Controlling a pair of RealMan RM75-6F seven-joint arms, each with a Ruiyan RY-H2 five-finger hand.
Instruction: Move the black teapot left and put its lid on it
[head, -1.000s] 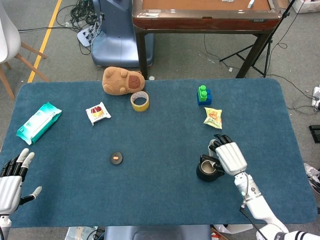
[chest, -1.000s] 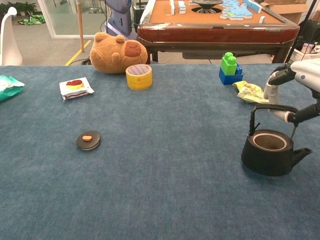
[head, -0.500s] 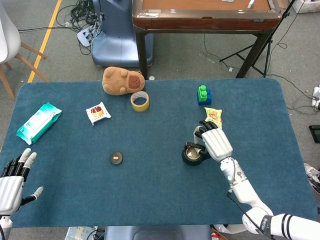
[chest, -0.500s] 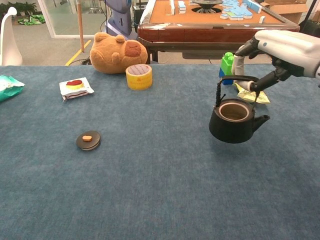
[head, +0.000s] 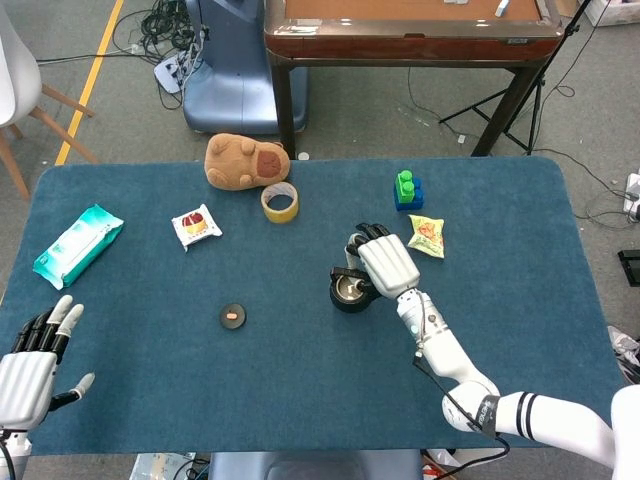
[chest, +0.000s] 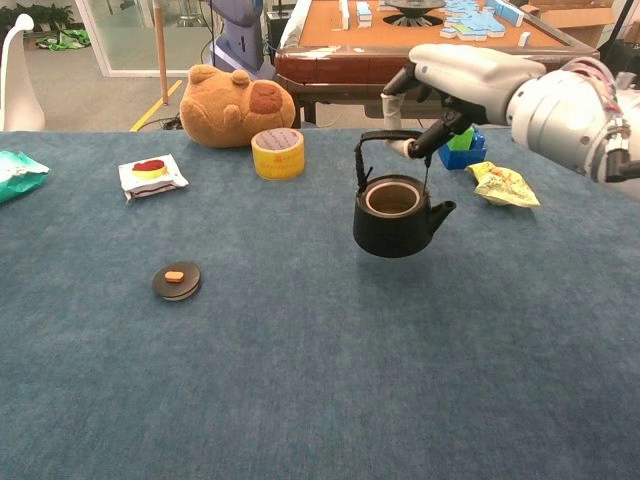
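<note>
On the blue cloth-covered bench (chest: 300, 380), the right hand (chest: 455, 75) grips the wire handle of the upright, lidless black cast-iron teapot (chest: 395, 215), held near mid-bench, spout pointing toward the robot's right. The left hand (head: 30, 360) is raised with fingers spread, holding nothing. The small round black lid (chest: 176, 280) lies well left of the teapot.

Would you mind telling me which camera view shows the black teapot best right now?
The chest view: the black teapot shows side-on, hanging by its handle from the right hand, its open mouth and spout plain. The head view shows it from above, partly covered by that hand.
</note>
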